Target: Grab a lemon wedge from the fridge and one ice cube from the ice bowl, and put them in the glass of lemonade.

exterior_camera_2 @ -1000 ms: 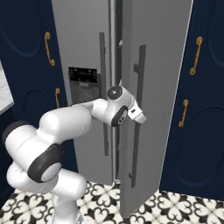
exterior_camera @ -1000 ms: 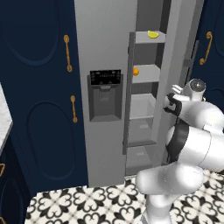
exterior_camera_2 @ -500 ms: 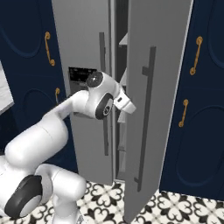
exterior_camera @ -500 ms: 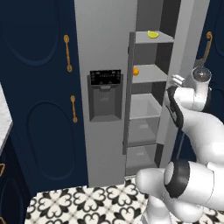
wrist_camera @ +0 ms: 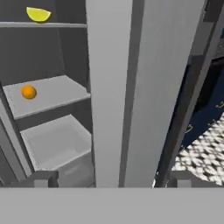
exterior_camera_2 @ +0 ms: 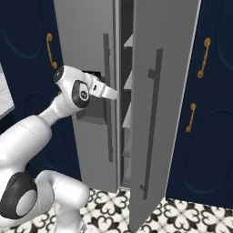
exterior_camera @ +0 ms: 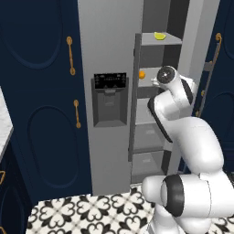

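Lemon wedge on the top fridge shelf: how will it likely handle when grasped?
The lemon wedge is small, so probably light. It rests on its curved side, so it may rock or slide when nudged. The orange fruit below would roll more readily.

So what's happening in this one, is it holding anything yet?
Not yet. The white arm is at the fridge, whose right door stands ajar. Its tool is open and empty, with nothing between its tips. Inside, the lemon wedge lies untouched on the top shelf, and a small orange fruit sits on the shelf below. The wedge is not yet picked.
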Robot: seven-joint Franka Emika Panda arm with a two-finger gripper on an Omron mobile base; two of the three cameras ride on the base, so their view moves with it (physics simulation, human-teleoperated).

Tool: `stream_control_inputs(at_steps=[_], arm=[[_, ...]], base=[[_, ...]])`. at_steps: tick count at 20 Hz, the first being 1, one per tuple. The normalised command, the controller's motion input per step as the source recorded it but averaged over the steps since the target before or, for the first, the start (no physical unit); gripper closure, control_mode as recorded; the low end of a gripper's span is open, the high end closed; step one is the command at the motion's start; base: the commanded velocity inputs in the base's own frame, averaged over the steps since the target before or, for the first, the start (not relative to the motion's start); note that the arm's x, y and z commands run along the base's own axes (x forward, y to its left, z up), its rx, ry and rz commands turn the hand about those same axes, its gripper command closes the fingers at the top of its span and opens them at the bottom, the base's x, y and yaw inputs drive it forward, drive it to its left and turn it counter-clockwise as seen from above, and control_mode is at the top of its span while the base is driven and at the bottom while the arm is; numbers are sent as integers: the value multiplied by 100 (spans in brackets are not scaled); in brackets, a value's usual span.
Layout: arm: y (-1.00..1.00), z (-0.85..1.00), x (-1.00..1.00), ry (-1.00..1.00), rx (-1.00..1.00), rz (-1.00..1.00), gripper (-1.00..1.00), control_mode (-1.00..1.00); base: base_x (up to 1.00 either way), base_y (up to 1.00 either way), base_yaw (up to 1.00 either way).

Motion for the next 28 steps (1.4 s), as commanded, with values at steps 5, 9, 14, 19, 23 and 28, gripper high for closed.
stream_control_inputs(at_steps=[5,9,14,19,23,28], arm=[[-12,43,45,40,-35,0,-100,-100],[-15,3,8,39,-10,0,-100,-100],[4,-15,14,18,-9,0,-100,-100],[15,-7,1,-4,-20,0,-100,-100],[6,0,45,11,-28,0,-100,-100],[-33,0,65,23,-12,0,-100,-100]], base=[[0,0,0],[0,0,0],[0,0,0],[0,0,0],[0,0,0],[0,0,0]])
